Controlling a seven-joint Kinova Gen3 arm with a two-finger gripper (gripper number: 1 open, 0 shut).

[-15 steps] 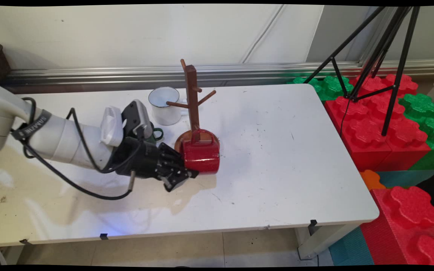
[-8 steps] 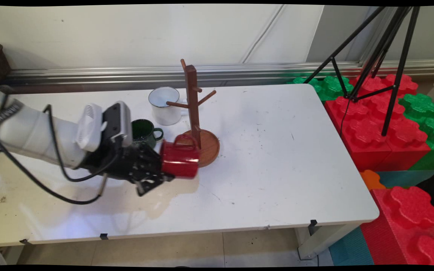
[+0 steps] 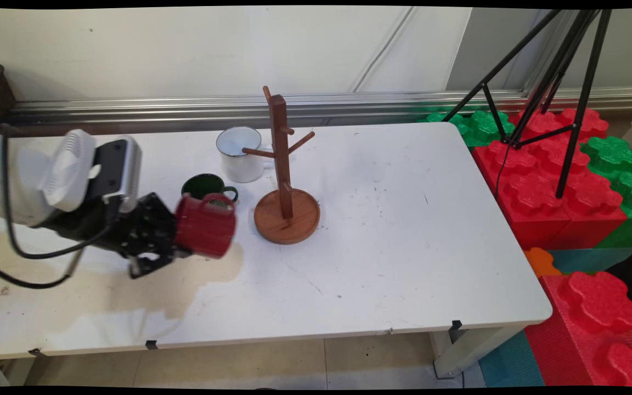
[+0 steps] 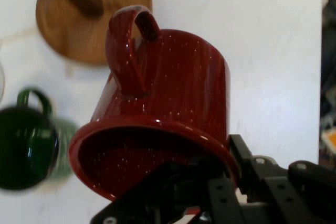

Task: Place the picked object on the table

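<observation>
A white bench [image 3: 404,230] stands before a pale wall, foam blocks [image 3: 563,181] and a tripod [image 3: 563,82] at its right; the end effector [image 3: 170,238] grips a red mug [image 3: 204,225] by its rim (handle up), lying sideways above the bench, base toward the wooden mug tree [image 3: 283,181], green mug [image 3: 206,187] just behind, white mug [image 3: 240,154] beyond.

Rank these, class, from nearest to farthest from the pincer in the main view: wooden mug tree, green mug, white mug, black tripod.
The pincer holds a red mug.
1. Green mug, just behind the held mug.
2. Wooden mug tree, mid-table; its base is nearer than the white mug.
3. White mug, toward the wall.
4. Black tripod, far right, off the table.
</observation>
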